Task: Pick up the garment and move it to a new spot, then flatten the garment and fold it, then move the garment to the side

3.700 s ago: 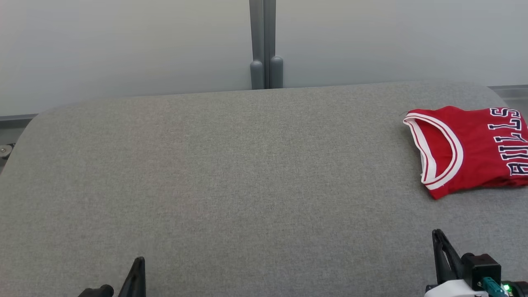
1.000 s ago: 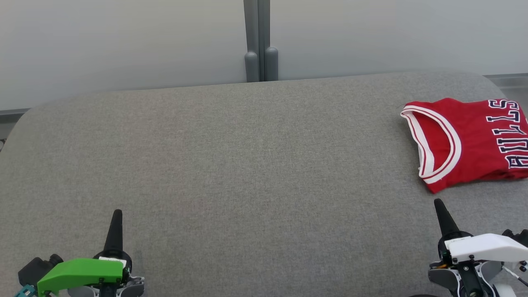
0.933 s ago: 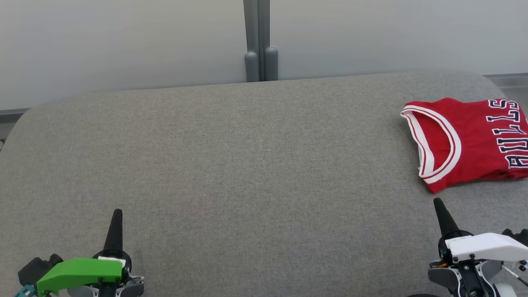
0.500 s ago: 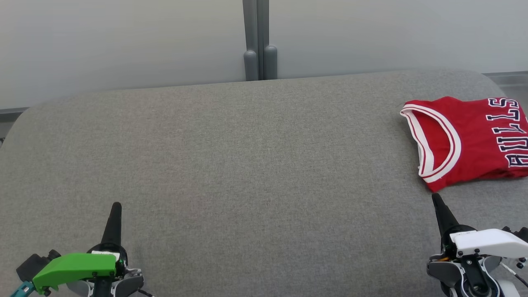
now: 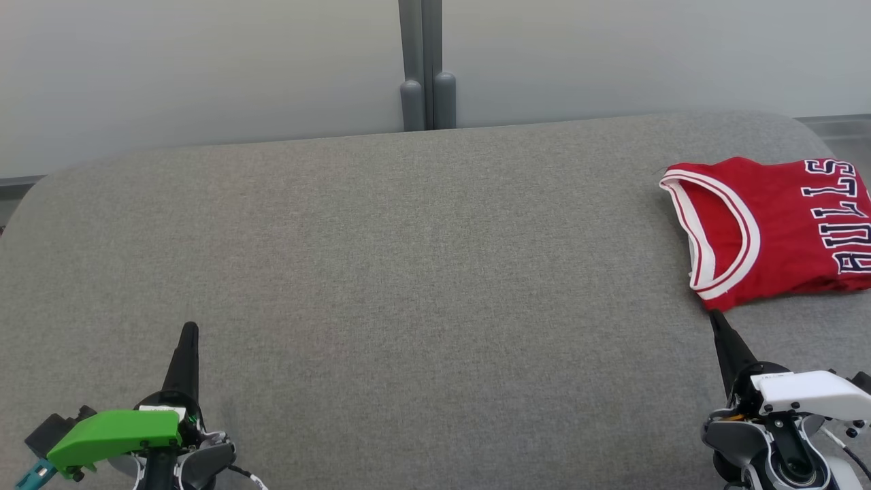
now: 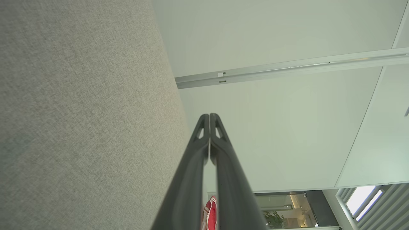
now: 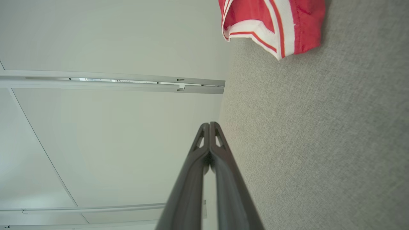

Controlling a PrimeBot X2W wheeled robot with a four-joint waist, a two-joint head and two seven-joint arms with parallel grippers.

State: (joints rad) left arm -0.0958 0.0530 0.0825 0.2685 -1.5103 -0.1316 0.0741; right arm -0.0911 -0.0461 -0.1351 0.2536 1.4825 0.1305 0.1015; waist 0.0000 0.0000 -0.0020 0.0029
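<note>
The red garment (image 5: 776,231) lies folded at the right edge of the grey counter (image 5: 408,272). The right hand (image 5: 714,318) is near its lower corner, fingers pressed together and empty. The left hand (image 5: 189,331), closed and empty too, is well apart. The final move to the side looks done, so the next move likely calls only for keeping clear.

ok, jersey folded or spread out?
Folded. The red Bulls jersey lies as a compact packet on the grey fabric-covered table, trim edges stacked at its near corner; its right end runs off the head view.
</note>
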